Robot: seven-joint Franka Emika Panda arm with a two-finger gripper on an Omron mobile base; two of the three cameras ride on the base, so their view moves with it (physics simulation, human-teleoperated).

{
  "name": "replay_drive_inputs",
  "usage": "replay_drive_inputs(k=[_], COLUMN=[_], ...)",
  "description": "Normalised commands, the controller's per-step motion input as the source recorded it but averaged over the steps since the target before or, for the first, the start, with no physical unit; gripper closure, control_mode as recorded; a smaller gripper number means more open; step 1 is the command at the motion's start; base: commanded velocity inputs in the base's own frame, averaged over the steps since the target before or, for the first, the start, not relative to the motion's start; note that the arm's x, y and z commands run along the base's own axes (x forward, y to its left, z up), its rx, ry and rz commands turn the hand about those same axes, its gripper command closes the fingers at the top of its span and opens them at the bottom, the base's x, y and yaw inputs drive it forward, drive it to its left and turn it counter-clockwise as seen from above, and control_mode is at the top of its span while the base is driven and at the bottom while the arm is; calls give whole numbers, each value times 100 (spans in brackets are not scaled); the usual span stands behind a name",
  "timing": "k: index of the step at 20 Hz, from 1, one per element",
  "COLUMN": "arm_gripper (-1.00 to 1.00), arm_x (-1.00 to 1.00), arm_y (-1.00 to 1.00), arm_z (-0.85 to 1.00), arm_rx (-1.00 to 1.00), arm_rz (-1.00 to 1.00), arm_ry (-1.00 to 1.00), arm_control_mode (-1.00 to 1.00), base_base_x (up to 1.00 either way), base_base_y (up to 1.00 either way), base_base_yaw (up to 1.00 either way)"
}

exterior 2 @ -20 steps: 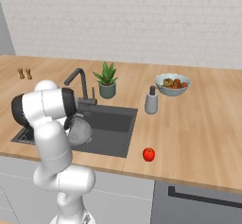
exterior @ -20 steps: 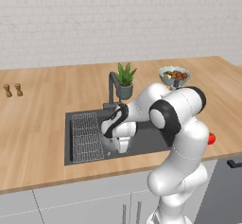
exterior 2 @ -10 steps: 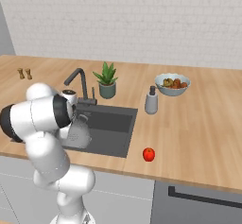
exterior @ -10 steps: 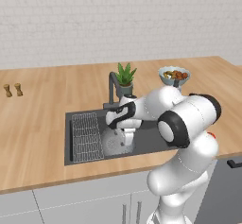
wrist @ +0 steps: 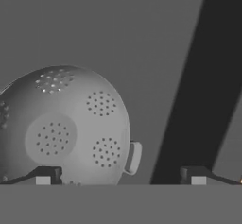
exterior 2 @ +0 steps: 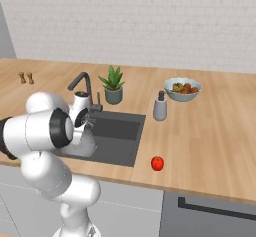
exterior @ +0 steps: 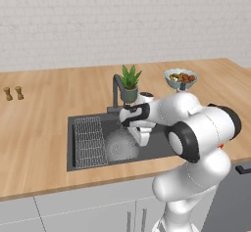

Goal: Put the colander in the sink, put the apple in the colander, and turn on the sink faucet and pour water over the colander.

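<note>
At lower left of the hand view, the colander (wrist: 66, 128) is seen resting in the sink (wrist: 142, 38) below the wide-open, empty pincer (wrist: 120, 176), so fetching the apple (exterior 2: 157, 163) from the desk (exterior 2: 210, 146), lower right of centre, is judged next.

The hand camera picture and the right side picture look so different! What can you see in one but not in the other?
Hand view alone: the tiny holes inside the colander and its loop handle, with the open gripper beside it.

Right base view alone: the apple on the counter, the faucet, the potted plant, the fruit bowl.

Both: the dark sink and the colander in it.
</note>
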Motion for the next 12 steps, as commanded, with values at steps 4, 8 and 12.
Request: replay_drive_inputs(k=[4, 8, 12], arm_gripper=[-100, -100, -100], arm_x=[1, 0, 0], arm_y=[-48, -56, -59], arm_z=[15, 13, 3], arm_rx=[3, 4, 1], arm_rz=[10, 17, 27], arm_ry=[-2, -2, -4], arm_control_mode=[-100, -100, -100], base_base_x=[0, 0, 0], base_base_y=[0, 0, 0], base_base_yaw=[0, 0, 0])
